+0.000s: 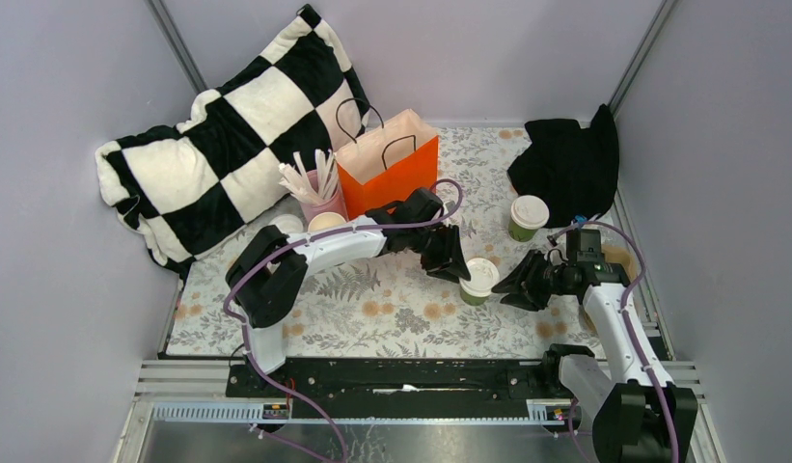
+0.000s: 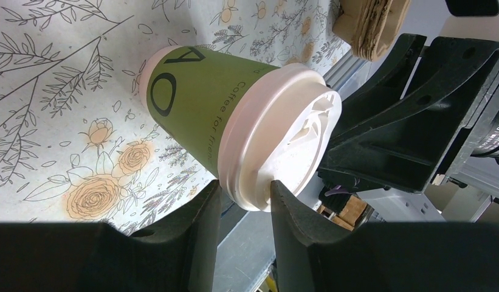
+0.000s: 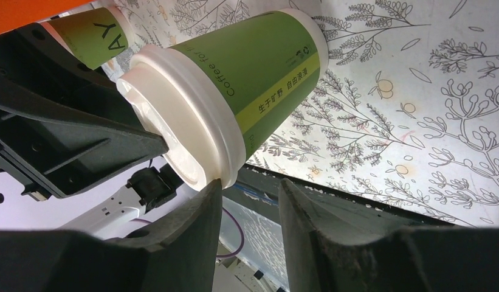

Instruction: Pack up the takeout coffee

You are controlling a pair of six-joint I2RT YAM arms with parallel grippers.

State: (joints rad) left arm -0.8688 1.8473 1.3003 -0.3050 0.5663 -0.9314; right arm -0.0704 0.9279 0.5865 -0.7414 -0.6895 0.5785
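One takeout coffee (image 1: 479,280), a green paper cup with a white lid, stands mid-table. My left gripper (image 1: 458,269) reaches it from the left. In the left wrist view that gripper (image 2: 245,186) is shut on the rim of the lid (image 2: 277,134), one finger outside the rim and one on its top. My right gripper (image 1: 508,285) sits close on the cup's right side. In the right wrist view it (image 3: 251,182) stands open with nothing in the gap, and its left finger touches the edge of the lid (image 3: 174,121). A second lidded takeout coffee (image 1: 529,217) stands behind, untouched.
An orange paper bag (image 1: 387,159) with black handles stands open at the back, next to a pink cup of white sticks (image 1: 319,193). A checked pillow (image 1: 218,145) lies back left, a black cloth (image 1: 565,164) back right. Brown cardboard (image 2: 371,24) lies near the table's right edge.
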